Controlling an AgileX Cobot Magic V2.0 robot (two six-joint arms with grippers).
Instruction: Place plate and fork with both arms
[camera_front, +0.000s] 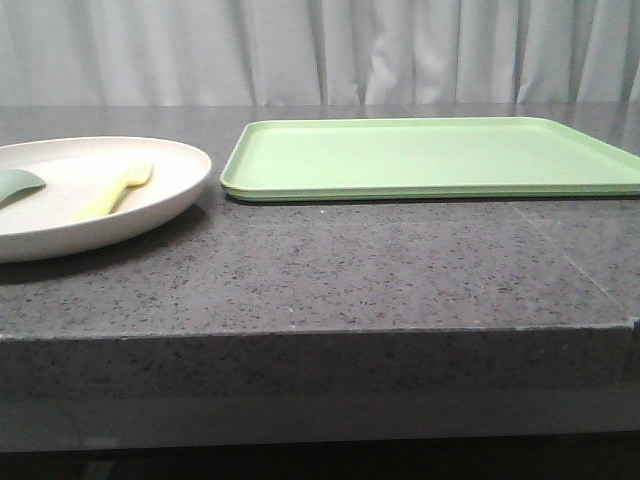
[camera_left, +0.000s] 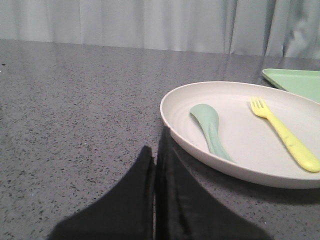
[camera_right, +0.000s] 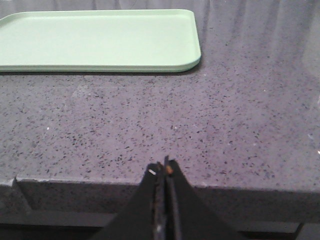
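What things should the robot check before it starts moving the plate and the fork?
1. Fork lies in the plate, easy to see: ok.
2. Green spoon lies beside the fork, not touching it: ok.
3. Green tray has nothing on it: ok.
4. Left pincer sits near the plate's rim, jaws closed, must open before grabbing: not ok.
5. Right pincer is closed and back at the table edge, apart from the tray: not ok.
6. Tray's far right end, cut off in the front view: cannot tell.
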